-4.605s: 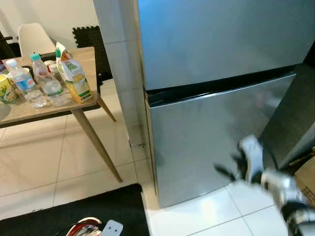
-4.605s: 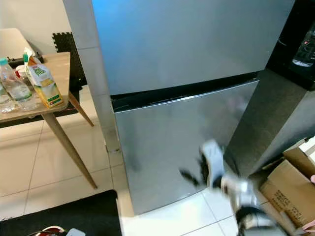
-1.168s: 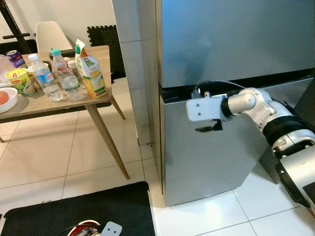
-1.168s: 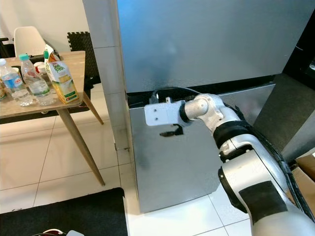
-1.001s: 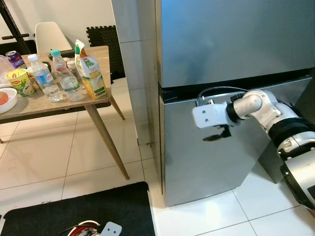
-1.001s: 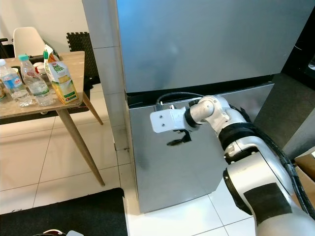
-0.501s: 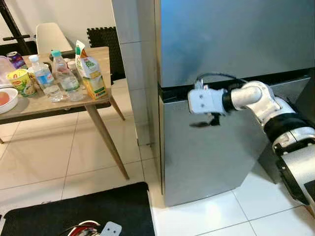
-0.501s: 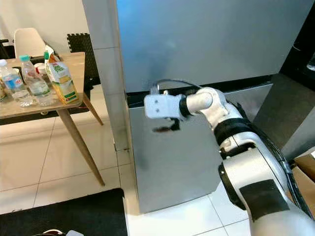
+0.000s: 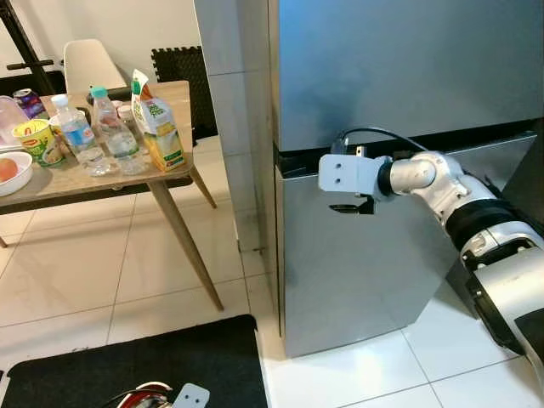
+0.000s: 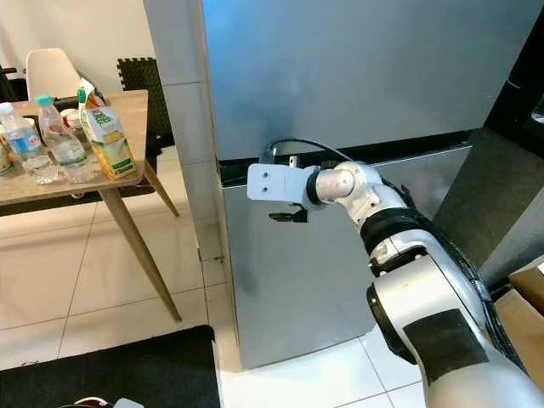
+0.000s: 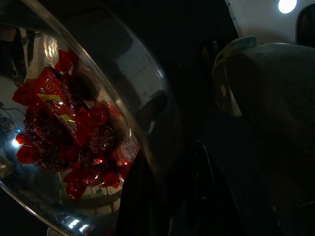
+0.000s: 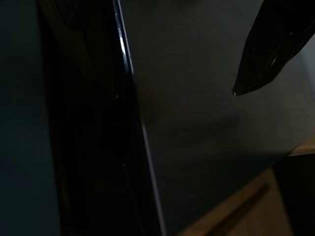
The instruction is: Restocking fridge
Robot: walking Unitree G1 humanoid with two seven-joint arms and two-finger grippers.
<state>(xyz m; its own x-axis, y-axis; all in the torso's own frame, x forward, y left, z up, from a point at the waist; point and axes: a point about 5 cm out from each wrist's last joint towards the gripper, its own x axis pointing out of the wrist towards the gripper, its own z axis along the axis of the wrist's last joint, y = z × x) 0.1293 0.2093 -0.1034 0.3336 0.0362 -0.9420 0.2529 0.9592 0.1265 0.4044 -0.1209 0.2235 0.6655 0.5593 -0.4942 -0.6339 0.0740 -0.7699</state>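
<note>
Fridge closed, right gripper up at the door seam

Fridge [image 9: 399, 76] stands right of the table [image 9: 51, 189], both doors shut. Head view: right gripper [image 9: 348, 207] sits near the dark gap between the doors, can't tell if its fingers are apart. Carton [image 9: 156, 127] and bottles [image 9: 78, 136] are on the table. Left wrist: left gripper [image 11: 162, 196] clamps a metal bowl [image 11: 147, 88] of red wrappers [image 11: 69, 132]. Right wrist: one black fingertip [image 12: 270, 49] by the door.

fridge [image 9: 399, 76]: tall, steel-grey, two doors, both shut, dark gap between them
juice carton [image 9: 155, 123]: upright on desk corner
water bottles [image 9: 93, 132]: two, upright, beside carton
</note>
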